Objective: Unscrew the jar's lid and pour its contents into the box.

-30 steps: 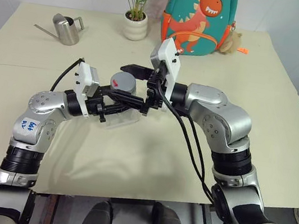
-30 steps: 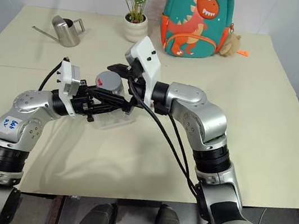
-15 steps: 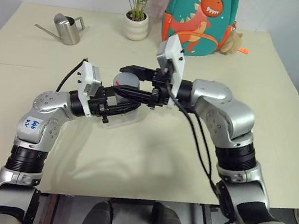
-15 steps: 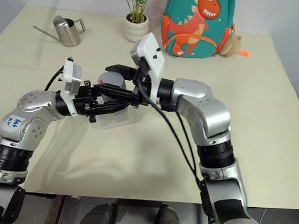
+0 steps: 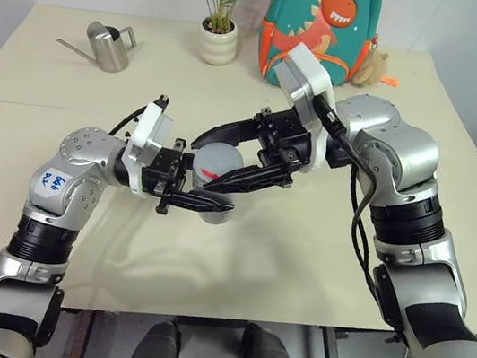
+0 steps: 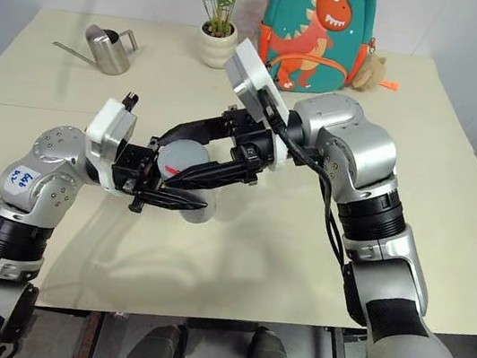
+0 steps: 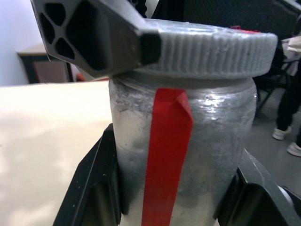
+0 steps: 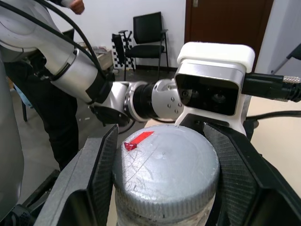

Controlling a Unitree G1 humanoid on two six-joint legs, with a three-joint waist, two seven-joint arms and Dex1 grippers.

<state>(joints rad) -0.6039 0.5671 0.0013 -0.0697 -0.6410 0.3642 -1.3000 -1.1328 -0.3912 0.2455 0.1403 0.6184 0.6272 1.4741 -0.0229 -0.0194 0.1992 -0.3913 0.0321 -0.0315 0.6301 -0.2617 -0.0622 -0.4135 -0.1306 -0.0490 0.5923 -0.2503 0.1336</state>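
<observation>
The greyish jar (image 7: 188, 141), with a red tape strip down its side, is held off the table between both arms. My left gripper (image 5: 215, 186) is shut on its body. The grey ribbed lid (image 8: 164, 165), with a small red mark on top, sits on the jar. My right gripper (image 5: 203, 164) reaches in from the right and is around the lid, one finger on each side of the rim. The jar's lower end shows just below the grippers. The contents are hidden inside the jar.
At the back of the cream table (image 5: 319, 246) stand a steel watering can (image 5: 107, 45), a white plant pot (image 5: 215, 44) and a green dinosaur backpack (image 5: 322, 24). The table's front and right parts are bare.
Both arms have drawn back toward me and risen a little, carrying the jar along. Both wrists have turned, and the right gripper's fingers have come in around the lid.
</observation>
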